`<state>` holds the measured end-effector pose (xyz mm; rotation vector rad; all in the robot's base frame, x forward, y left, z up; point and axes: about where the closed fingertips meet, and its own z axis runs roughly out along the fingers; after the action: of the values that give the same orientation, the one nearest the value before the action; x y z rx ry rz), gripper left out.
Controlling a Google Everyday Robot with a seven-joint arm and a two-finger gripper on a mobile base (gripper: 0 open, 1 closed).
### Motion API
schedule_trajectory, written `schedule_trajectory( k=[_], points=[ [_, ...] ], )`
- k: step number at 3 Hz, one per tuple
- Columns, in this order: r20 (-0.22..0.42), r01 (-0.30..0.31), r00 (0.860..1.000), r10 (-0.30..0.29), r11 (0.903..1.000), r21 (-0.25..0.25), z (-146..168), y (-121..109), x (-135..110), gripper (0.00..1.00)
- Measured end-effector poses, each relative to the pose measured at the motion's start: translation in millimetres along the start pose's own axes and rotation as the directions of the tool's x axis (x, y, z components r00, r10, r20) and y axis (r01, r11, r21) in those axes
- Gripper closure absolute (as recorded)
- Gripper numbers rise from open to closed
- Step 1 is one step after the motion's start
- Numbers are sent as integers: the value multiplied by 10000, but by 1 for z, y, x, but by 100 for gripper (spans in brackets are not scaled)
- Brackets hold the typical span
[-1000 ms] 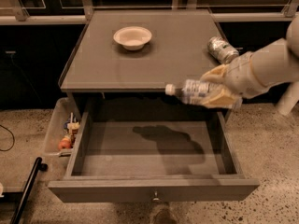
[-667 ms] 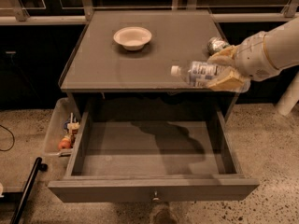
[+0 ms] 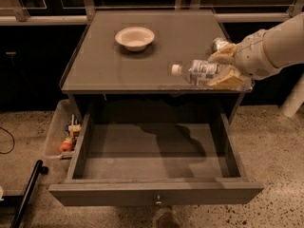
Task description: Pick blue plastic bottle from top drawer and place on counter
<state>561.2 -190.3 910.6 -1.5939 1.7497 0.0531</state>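
Note:
My gripper (image 3: 224, 66) reaches in from the right and is shut on the blue plastic bottle (image 3: 198, 72). The bottle lies sideways with its white cap pointing left, held low over the right front part of the counter (image 3: 142, 65). Whether it touches the counter I cannot tell. The top drawer (image 3: 152, 160) stands pulled open below the counter, and its grey floor is bare.
A white bowl (image 3: 135, 37) sits on the counter's back middle. A silver can (image 3: 218, 43) lies just behind my gripper. A pale side tray (image 3: 64, 132) with small colourful items hangs left of the drawer. A black pole (image 3: 26, 194) leans at the lower left.
My gripper has carried the bottle up out from over the drawer and further back over the counter's right front part.

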Motion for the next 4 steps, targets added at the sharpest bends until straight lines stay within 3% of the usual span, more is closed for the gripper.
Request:
schedule_trajectory(
  k=[1,2,3,4],
  points=[
    [522,190,9984,-212,9989,428,12,-31,2,100],
    [1584,279,9868,-345,9986,438,39,-65,1,100],
    [2274,196,9736,-204,9998,61,68,-90,2,100],
    [2485,71,9686,85,9981,-618,98,-100,0,100]
  ],
)
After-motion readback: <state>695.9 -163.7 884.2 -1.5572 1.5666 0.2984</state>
